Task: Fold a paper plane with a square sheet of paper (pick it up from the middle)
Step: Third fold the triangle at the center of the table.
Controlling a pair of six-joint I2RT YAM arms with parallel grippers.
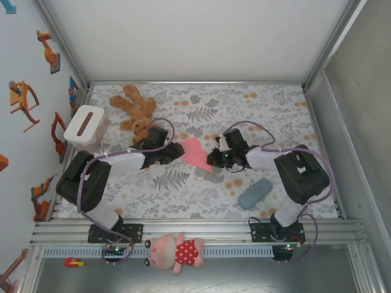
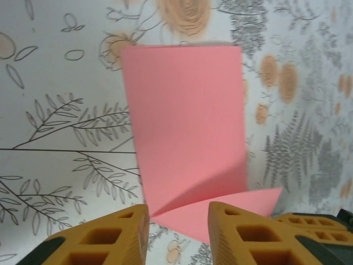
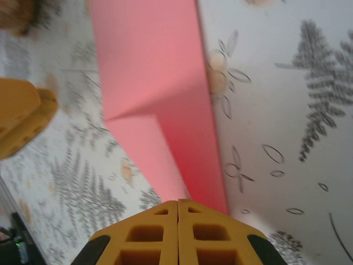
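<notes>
Front rail: I see a pink plush toy (image 1: 177,252) in a red spotted dress lying along the near edge, between the two arm bases.
Pouch: a grey-blue pouch (image 1: 255,193) lies slantwise on the flower-printed tabletop (image 1: 183,195), near the right arm's base and well apart from the paper.
Left hand: the left hand (image 2: 179,234) is released. Its two orange fingers (image 2: 110,240) stand apart with a clear gap, and the sheet's near corner lies in that gap. I cannot tell whether either finger touches it.
Right hand: the right hand (image 3: 177,207) is clenched, its fingertips pressed flat together. The paper's folded edge runs straight in at those tips, so I read it as nipping the sheet (the flap there looks lifted, with a darker shaded side).
Paper: the square sheet of paper (image 1: 194,152) sits mid-tabletop, between the two hands, which close in from left and right. It is salmon pink and doubled over into an oblong. From the left wrist I see one corner turned in as a triangular flap along a slanted crease, pointing towards the right hand.
Teddy: a brown teddy bear (image 1: 135,113) sprawls at the far left, just beyond the left arm's wrist.
Box: a white box (image 1: 85,125) with a slot in its top stands at the left edge, just beside the bear.
</notes>
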